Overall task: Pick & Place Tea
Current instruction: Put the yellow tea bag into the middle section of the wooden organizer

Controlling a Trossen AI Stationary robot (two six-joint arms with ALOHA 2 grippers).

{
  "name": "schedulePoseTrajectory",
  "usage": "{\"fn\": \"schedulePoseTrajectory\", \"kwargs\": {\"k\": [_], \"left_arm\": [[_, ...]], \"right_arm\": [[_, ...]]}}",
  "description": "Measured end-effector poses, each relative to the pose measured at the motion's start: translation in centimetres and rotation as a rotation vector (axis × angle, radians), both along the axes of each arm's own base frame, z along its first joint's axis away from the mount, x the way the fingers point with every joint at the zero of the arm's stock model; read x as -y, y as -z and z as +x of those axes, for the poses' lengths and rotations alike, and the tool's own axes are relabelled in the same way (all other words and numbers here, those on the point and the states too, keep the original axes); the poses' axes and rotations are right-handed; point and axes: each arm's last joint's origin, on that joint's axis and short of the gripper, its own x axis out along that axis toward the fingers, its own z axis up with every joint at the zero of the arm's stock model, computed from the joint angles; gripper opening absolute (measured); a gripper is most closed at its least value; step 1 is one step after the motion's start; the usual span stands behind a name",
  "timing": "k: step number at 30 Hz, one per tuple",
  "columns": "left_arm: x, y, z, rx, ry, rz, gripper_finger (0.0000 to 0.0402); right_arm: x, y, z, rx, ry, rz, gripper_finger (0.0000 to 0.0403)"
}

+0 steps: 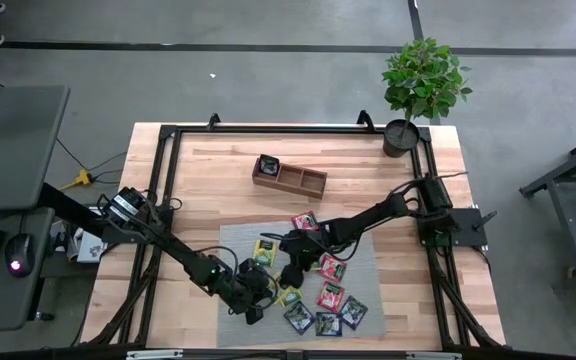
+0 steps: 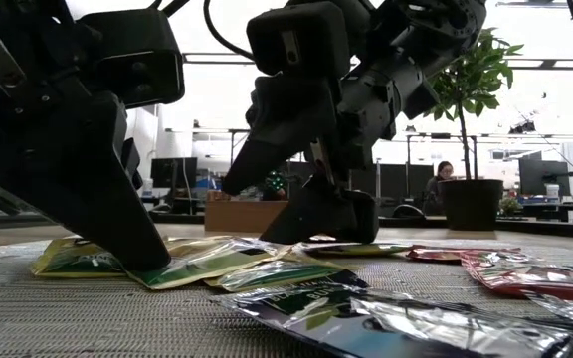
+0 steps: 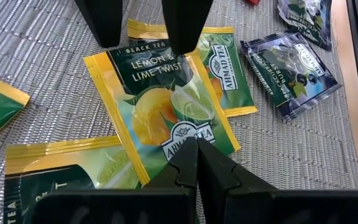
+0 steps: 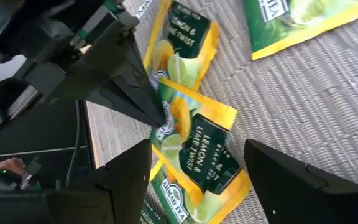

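while both arms crowd over the grey mat (image 1: pixel 238 238) on the worktop (image 1: pixel 198 170), the left gripper (image 3: pixel 196 157) has its jaws pinched together on the edge of a yellow-green lemon and lime tea sachet (image 3: pixel 166 118) lying flat on the mat. the right gripper (image 4: pixel 194 171) hangs just above the same sachet with its jaws spread wide to either side of it. other yellow-green, black and red-pink sachets (image 1: pixel 330 296) lie scattered nearby, and the wooden tray (image 1: pixel 289 175) sits well apart.
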Motion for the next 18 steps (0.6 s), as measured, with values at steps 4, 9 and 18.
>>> {"fn": "schedulePoseTrajectory", "kwargs": {"k": [4, 9, 18], "left_arm": [[-0.01, 0.0, 0.01, 0.001, 0.004, 0.004, 0.0], [-0.01, -0.02, 0.03, 0.004, 0.017, 0.015, 0.0], [-0.14, -0.01, 0.16, -0.005, 0.051, 0.019, 0.0]], "right_arm": [[-0.02, -0.02, -0.01, -0.001, -0.011, 0.007, 0.0252], [-0.06, 0.01, -0.06, 0.002, -0.033, 0.004, 0.0252], [0.28, 0.27, -0.22, 0.0, -0.06, -0.065, 0.0252]]}}
